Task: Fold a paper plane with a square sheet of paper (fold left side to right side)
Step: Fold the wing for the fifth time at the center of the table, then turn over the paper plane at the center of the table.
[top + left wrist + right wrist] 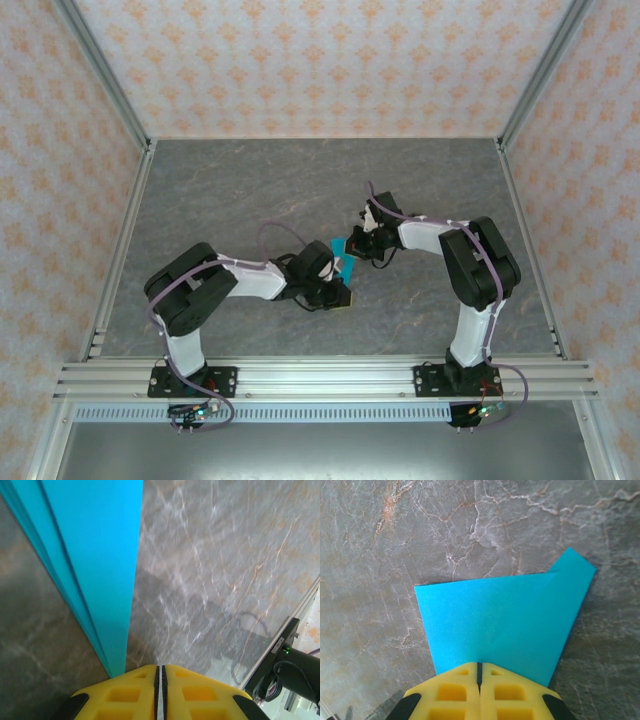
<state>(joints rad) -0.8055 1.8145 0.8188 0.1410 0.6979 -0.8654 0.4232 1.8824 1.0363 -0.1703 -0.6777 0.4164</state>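
The square sheet of paper (343, 256) is bright cyan and lies folded on the grey table between my two grippers. In the right wrist view the paper (500, 625) is a flat trapezoid with a second layer poking out at its upper right corner. My right gripper (479, 664) is shut, its yellow tips over the paper's near edge. In the left wrist view the paper (95, 555) runs as a long strip with stacked edges on its left side, ending beside the left finger. My left gripper (160, 667) is slightly open, with nothing seen between its jaws. From above, the left gripper (338, 296) and the right gripper (362, 247) sit on opposite sides of the sheet.
The grey marbled table (250, 190) is walled by patterned panels. An aluminium rail (330, 378) carrying both arm bases crosses the near edge. A black mount and rail (292, 662) show at the lower right of the left wrist view.
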